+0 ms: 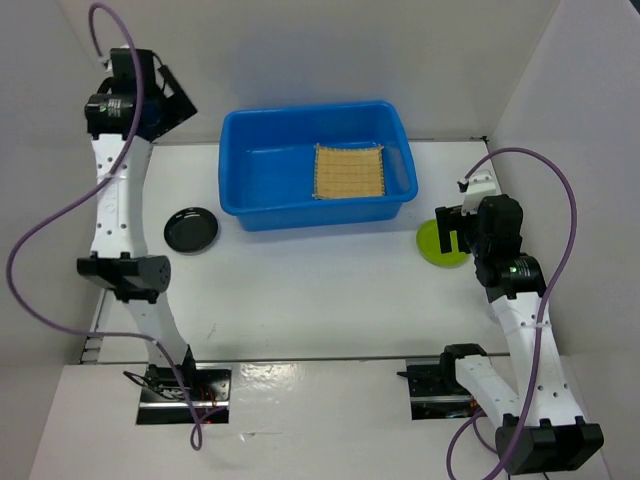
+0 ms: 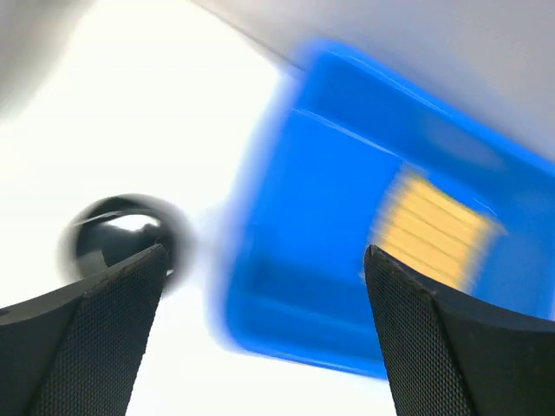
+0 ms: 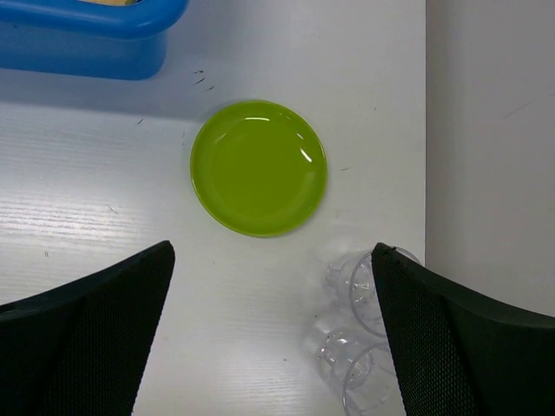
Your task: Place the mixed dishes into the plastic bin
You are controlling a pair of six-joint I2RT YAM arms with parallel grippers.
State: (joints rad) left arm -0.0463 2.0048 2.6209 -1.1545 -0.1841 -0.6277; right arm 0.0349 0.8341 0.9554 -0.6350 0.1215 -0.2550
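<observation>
Right wrist view showed my right pincer (image 3: 270, 260) spread empty over the green plate (image 3: 258, 167), ready to take it. My left pincer (image 2: 264, 256) hung spread too, left of the bin (image 1: 270, 185).

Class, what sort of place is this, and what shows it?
Probably a robot test bench: a left arm and right arm bolted to a white table, white walls around it, and a blue bin with a black plate and green plate beside it.

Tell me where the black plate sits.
Top view: the black plate lies on the white table, on the left side, just left of the blue bin and outside it.
</observation>
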